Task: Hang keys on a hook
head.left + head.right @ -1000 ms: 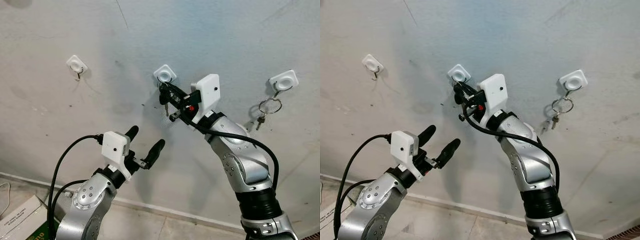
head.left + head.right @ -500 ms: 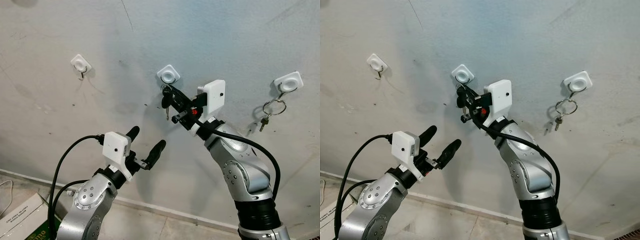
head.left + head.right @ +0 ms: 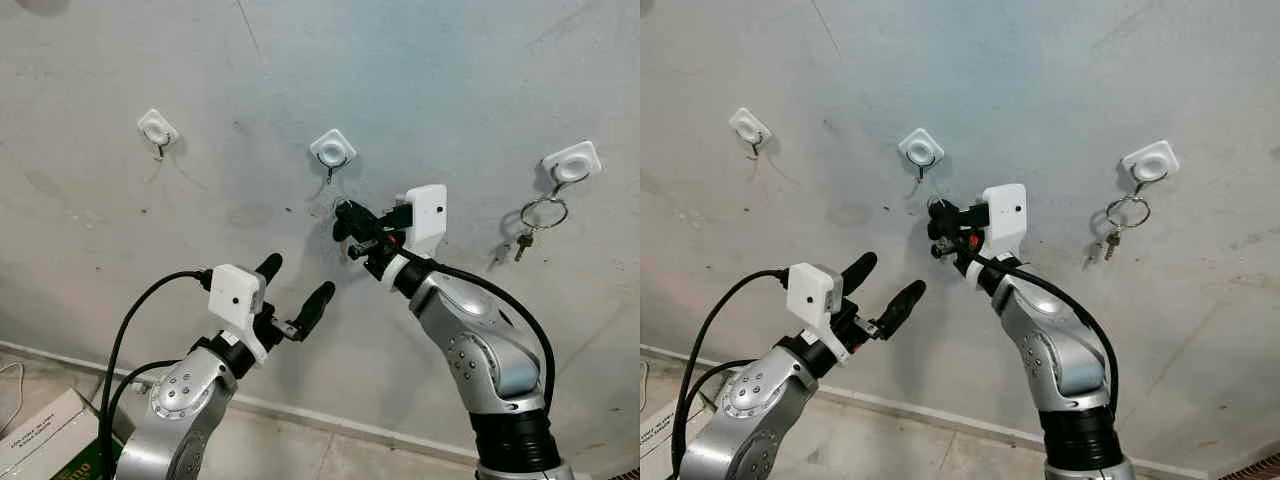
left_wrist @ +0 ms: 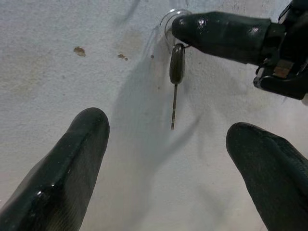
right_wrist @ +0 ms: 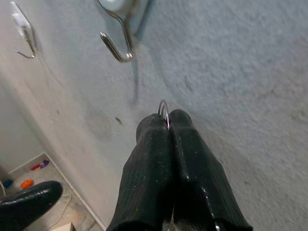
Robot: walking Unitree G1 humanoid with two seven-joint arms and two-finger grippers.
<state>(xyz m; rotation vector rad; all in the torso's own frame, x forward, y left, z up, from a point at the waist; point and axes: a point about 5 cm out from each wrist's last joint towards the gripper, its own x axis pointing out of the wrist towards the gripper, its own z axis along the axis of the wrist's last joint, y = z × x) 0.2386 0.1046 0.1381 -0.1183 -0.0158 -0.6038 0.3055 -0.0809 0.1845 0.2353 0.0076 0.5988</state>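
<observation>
So the right pincer (image 3: 343, 222) is up at the wall (image 3: 450, 70) just below the middle hook (image 3: 331, 152), fingers pressed together on the ring of the keys (image 4: 176, 72), and the wrist views make it pretty clear: a thin loop of metal pokes out between the two black fingertips (image 5: 166, 125), and one dark-headed key dangles straight down from them, blade close against the plaster. Makes sense to hold it by the ring like that, since the ring is the bit that has to go over the hook's upturned tip, and letting the key hang keeps it out of the way. The ring isn't on the hook yet as far as I can tell; the hook sits above and a little to the robot's left of the fingertips, near but apart, and it looks bare. The left pincer (image 3: 291, 296) hangs lower down and well off to the left, fingers spread, holding nothing, pointed at the wall like it's just watching the dangling key. There's another bare hook (image 3: 157, 131) further left, and the right-hand hook (image 3: 569, 165) already carries a key ring (image 3: 540, 214) with a small key, so I'd guess the middle one is the target. Next move probably needs a small lift and nudge so the loop drops over the tip.
</observation>
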